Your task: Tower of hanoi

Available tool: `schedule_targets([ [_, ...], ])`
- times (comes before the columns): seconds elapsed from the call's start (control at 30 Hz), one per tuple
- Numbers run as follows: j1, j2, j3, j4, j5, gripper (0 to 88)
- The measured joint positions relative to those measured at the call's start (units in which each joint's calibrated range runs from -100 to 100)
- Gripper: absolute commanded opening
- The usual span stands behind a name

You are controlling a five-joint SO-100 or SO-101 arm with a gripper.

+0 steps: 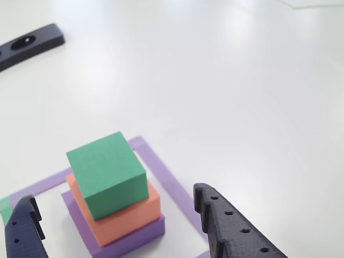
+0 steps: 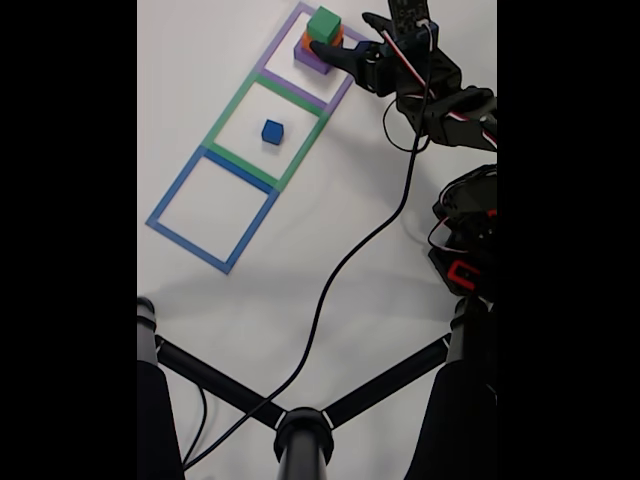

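- Nearest the camera in the other view, the gripper [image 1: 115, 226] stands spread wide with nothing between its two dark fingers, one at each side of the stack, a stance that reads as lined up to close on a block (which block I cannot tell)
- Just beyond the fingers the stack rises: the purple block [image 1: 129, 236] flat at the bottom, the salmon-orange block [image 1: 126, 215] on it, the green block [image 1: 107, 172] on top, each turned a little off square from the one below; largest under smallest is the puzzle's rule, so the order looks deliberate
- The purple tape square [image 1: 164, 174] frames this stack and serves as its bay; the blocks sit towards one side of it
- In the fixed view the next bay along is the green tape square [image 2: 225, 112], holding just the blue cube [image 2: 272, 131], near the middle and well apart from the stack (judged to be the smallest piece, moved out first)
- Farther again lies the blue tape square [image 2: 170, 200], with nothing inside it
- Across the white table [image 1: 242, 80] a dark flat part [image 1: 29, 44] lies at the far left edge of the other view
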Motion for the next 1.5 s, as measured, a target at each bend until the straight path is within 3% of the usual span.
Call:
schedule_targets([
  [0.3,0.3,9.1,-4.8,-6.4,0.0,34.3],
  [1.5,-2.1,19.0,-11.4,-10.8,-0.2,28.7],
])
